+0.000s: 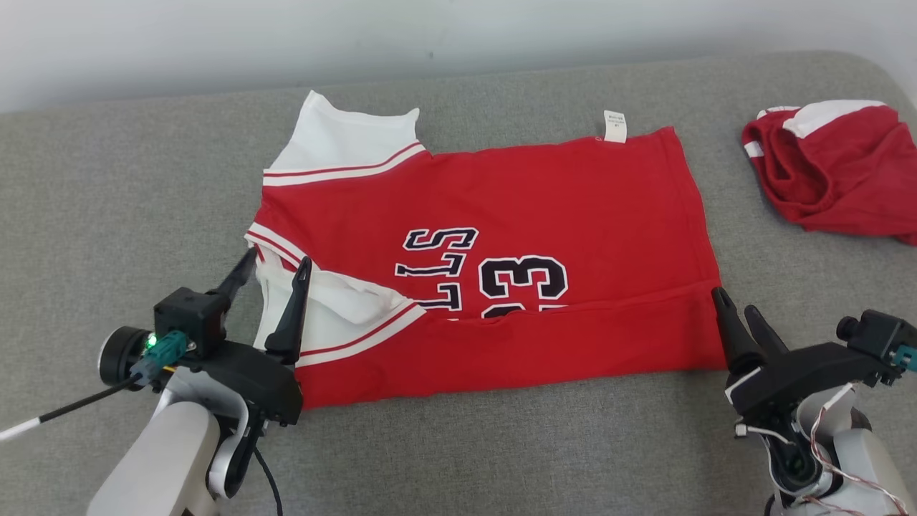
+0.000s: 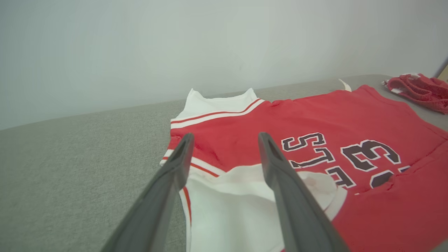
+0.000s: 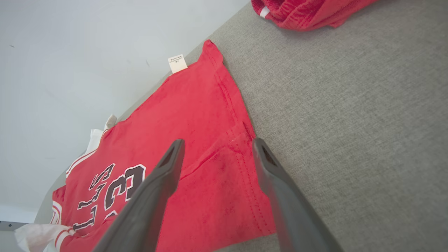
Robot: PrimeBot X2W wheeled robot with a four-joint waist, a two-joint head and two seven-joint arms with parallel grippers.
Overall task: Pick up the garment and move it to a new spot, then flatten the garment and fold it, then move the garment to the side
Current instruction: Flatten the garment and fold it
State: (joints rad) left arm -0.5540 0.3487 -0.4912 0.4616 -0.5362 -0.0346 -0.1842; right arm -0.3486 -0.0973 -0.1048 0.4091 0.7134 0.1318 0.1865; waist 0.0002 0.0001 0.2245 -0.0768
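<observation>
While the red jersey (image 1: 544,215) lies spread on the grey cushion (image 1: 107,179) at centre frame, I record its long axis running left to right, shoulders at the left and hem at the right. Its near edge (image 1: 573,337) is turned up over the lower part of the lettering.

The left gripper (image 1: 278,256), at lower left, stands with fingers parted astride the white sleeve (image 1: 337,301) and grips nothing. The right gripper (image 1: 732,299), at lower right, sits at the jersey's near right corner; its wrist view shows the fingers apart over the hem, with nothing caught between them.

Each arm is nearer its own end of the near edge, and the jersey lies up-frame of both. In my judgement the coming move turns on that: any further fold carries cloth away from the grippers, across the short axis.

A second red garment (image 1: 838,172) lies crumpled at upper right, well apart.
</observation>
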